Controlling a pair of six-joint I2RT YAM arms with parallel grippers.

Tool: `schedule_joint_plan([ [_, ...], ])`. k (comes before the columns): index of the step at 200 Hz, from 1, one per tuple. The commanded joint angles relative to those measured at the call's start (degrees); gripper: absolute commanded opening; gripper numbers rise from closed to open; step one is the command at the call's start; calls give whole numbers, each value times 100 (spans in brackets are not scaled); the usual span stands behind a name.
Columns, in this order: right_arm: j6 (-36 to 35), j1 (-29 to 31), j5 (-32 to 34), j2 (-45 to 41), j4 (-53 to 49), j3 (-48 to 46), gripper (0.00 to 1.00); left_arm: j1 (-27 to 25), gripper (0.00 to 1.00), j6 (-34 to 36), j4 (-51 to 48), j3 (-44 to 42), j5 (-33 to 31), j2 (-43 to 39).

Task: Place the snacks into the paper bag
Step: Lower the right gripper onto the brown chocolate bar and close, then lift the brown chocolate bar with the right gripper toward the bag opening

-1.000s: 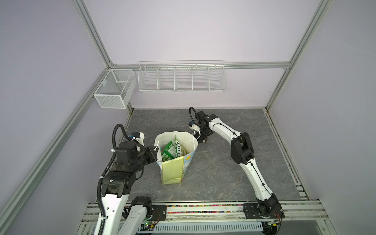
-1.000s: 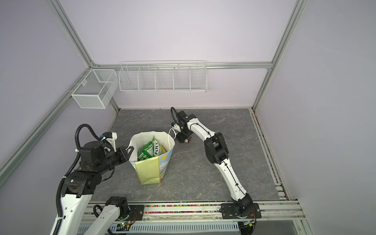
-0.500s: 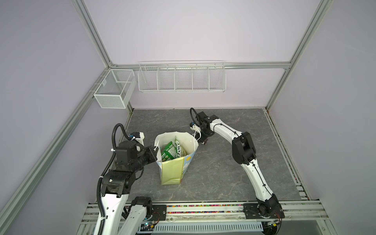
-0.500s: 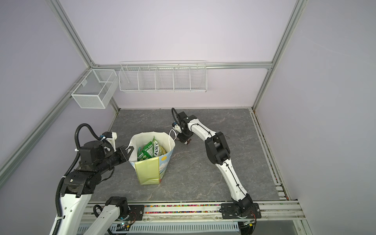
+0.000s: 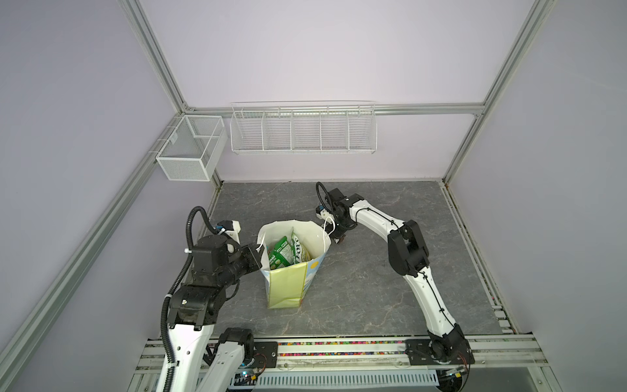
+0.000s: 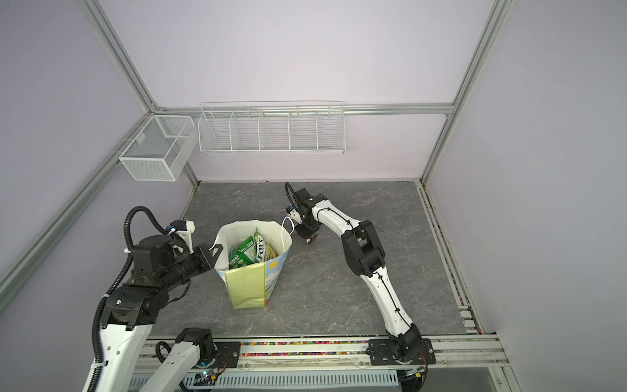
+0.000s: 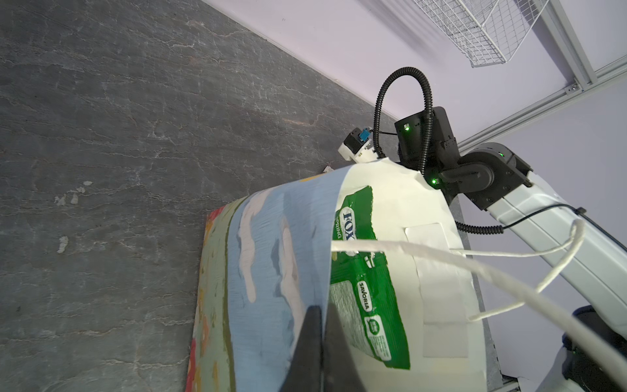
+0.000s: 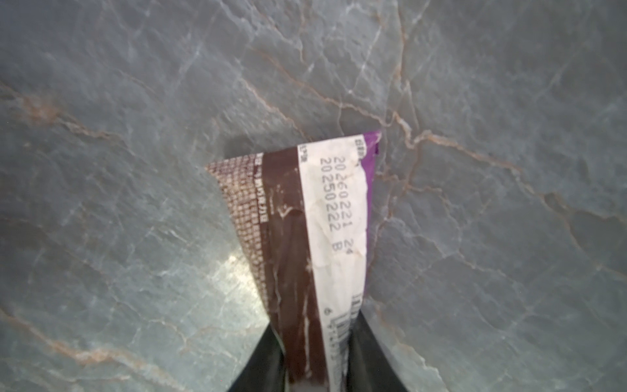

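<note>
Down on grey marble tabletop [image 5: 373, 271], left hand [image 7: 322, 317] clamps paper bag [image 5: 288, 285], right hand [image 8: 314, 342] bar [image 8: 291, 220].

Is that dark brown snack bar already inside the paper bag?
No, the dark brown bar is pinched in the right gripper over bare grey table, outside the paper bag.

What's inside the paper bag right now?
The paper bag holds at least a green packet and a Fox's packet, both standing near the top. Anything beneath them is covered by those two and the bag's walls.
</note>
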Motion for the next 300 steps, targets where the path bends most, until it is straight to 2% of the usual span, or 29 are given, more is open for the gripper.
schedule_joint_plan([
  [1,98,39,-113,-415,61,-164,26,25,0,-28,283,273,89,-132],
  [106,343,87,-249,-1125,338,-541,16,21,0,-51,310,224,107,-169],
  [164,539,98,-378,-1590,390,-604,14,25,0,-56,338,194,107,-165],
  [300,794,388,-668,-3557,1240,-1262,12,25,0,-106,474,88,136,-139],
])
